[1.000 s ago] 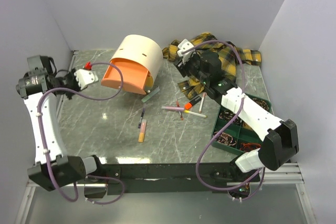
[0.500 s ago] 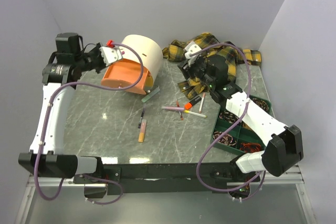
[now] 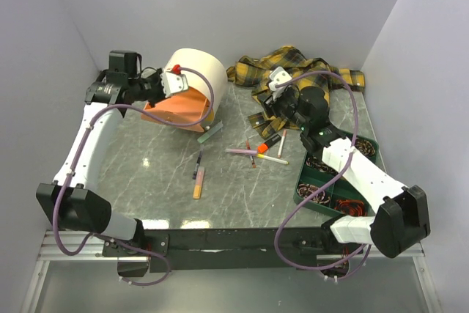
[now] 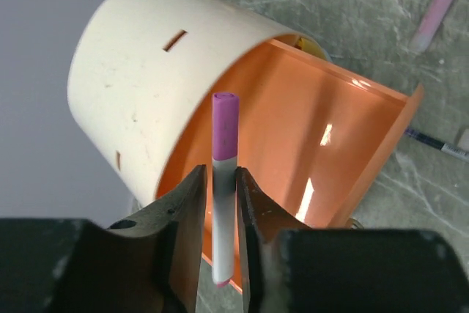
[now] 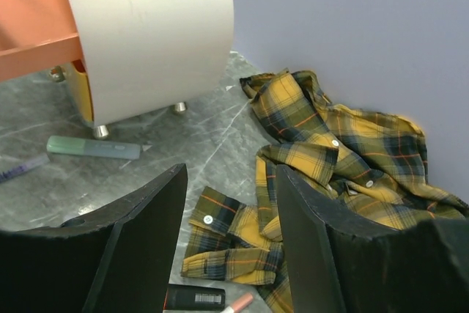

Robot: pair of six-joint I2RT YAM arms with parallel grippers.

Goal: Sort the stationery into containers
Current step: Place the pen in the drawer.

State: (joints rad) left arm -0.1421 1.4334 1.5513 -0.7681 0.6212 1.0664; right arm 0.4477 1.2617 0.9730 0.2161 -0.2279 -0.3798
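Pink-capped white marker (image 4: 223, 203), glossy orange drawer (image 4: 322, 137)

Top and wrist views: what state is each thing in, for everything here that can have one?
drawer box: orange drawer pulled open.
marker: upright between the left gripper's fingers, over the open drawer.
left gripper: narrow around the marker; gripping or letting go, cannot tell.
right gripper: open, empty, above the shirt.
shirt: crumpled.
pens: lying loose on the table, not yet sorted.
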